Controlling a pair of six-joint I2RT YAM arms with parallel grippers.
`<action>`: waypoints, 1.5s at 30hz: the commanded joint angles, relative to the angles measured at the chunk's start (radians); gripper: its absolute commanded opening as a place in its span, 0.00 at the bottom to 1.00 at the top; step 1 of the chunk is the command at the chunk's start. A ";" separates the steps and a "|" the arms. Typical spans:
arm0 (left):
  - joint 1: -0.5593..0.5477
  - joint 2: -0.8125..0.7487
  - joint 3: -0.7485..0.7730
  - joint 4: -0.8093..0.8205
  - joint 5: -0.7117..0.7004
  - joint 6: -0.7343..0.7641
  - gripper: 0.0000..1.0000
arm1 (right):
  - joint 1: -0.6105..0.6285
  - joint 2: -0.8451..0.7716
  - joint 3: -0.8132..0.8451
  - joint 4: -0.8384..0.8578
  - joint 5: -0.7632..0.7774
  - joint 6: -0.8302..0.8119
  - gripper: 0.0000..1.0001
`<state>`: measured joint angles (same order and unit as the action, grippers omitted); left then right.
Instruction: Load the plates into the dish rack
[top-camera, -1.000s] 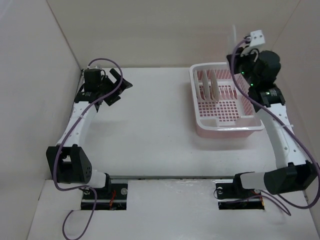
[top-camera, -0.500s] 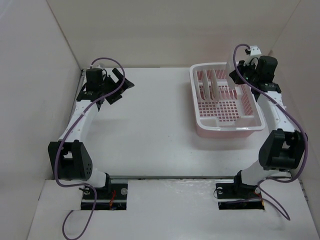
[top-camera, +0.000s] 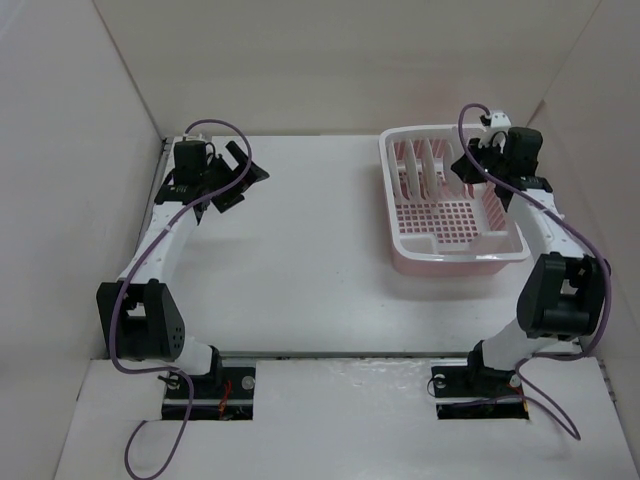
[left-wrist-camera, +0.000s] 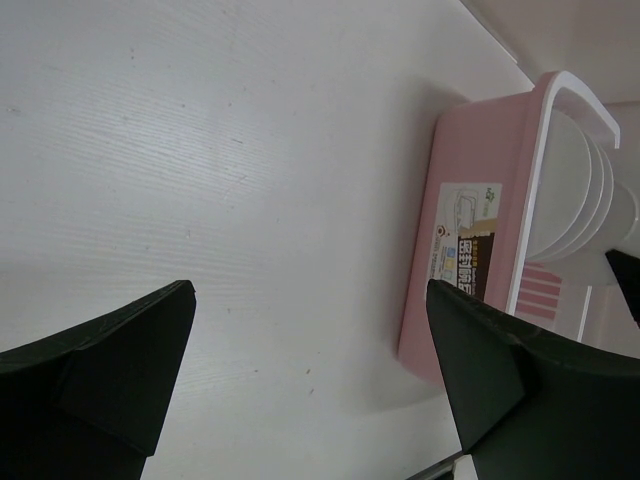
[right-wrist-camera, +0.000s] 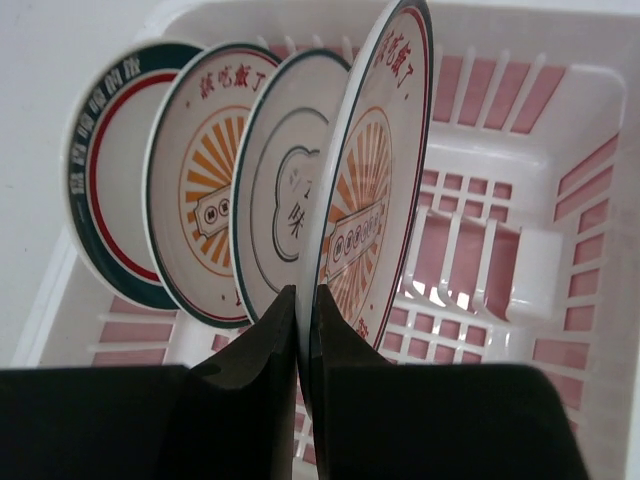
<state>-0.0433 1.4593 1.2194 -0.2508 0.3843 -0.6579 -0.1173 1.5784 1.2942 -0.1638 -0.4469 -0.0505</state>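
Plainly, the right jaws are pinched nearly shut on the near rim of an orange sunburst plate (right-wrist-camera: 375, 190), held on edge and leaning slightly toward the row on its left. Just beside it stands the white ringed plate (right-wrist-camera: 285, 205), then a second sunburst plate (right-wrist-camera: 200, 200), then the teal-rimmed plate (right-wrist-camera: 110, 200), all upright at the far-left end of the pink dish rack (top-camera: 455, 262).

The held plate's lower edge is hidden behind the jaws, so whether it sits in a divider slot cannot be told. That is the main risk. If it is let go unseated, it could fall flat onto the grid floor on the open right side. It could also tip left into the white plate and knock the row over. Jaws that open too little could drag the rim out as they withdraw.

The left jaws are wide open and hold nothing, over the counter (top-camera: 300, 250) at the far left, well apart from the rack.
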 joint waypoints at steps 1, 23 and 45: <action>0.005 -0.022 0.008 0.025 0.010 0.021 1.00 | -0.001 0.008 -0.013 0.119 -0.013 0.015 0.00; 0.005 -0.002 0.019 0.025 0.010 0.021 1.00 | -0.010 0.164 0.083 0.098 -0.022 0.015 0.22; -0.015 0.053 0.141 -0.014 -0.016 0.066 1.00 | -0.010 -0.060 0.145 -0.002 0.112 0.046 1.00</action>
<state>-0.0467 1.5150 1.2766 -0.2657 0.3843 -0.6323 -0.1249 1.6100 1.3582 -0.1658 -0.3855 -0.0174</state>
